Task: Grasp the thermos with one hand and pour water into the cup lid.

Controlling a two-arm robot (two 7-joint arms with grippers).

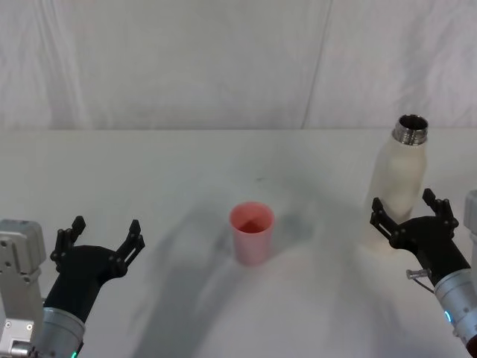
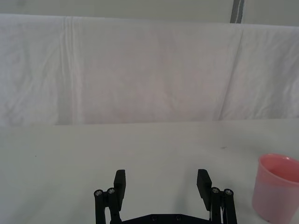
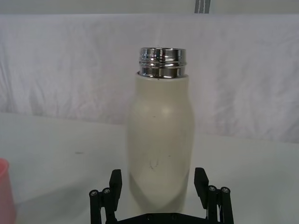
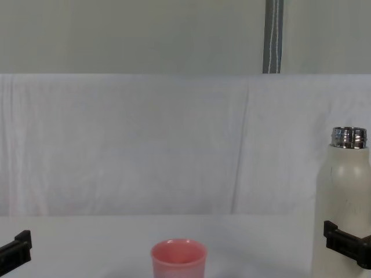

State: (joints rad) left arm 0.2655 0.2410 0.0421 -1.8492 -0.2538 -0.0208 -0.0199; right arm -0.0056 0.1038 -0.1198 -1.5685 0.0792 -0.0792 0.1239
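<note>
On the white bench (image 1: 186,171), seen from the head camera, the cup lid (image 1: 252,232) stands upright near the middle with its mouth up, and the thermos (image 1: 397,186) stands upright well off to the right, steel neck uncapped. The right hand (image 1: 411,211) sits just in front of the thermos's lower body with its jaws spread wide on either side of it, not visibly touching. The left hand (image 1: 98,237) hovers low at the near left, well apart from the cup lid, jaws also spread and holding nothing. A creased white cloth backdrop (image 1: 223,67) closes off the far edge of the bench. From the left wrist, the left hand (image 2: 163,184) shows its parted fingers over bare bench, with the cup lid (image 2: 276,187) off to one side and nothing between them. From the right wrist, the right hand (image 3: 159,183) brackets the base of the thermos (image 3: 161,144), which fills the gap between the open jaws; a sliver of the cup lid (image 3: 5,191) shows at the edge. From the chest, the cup lid (image 4: 178,259) is low in the centre, the thermos (image 4: 346,202) at the right edge with a black finger of the right hand (image 4: 343,240) across its lower body, and a vertical grey pole (image 4: 273,36) rises behind the backdrop.
</note>
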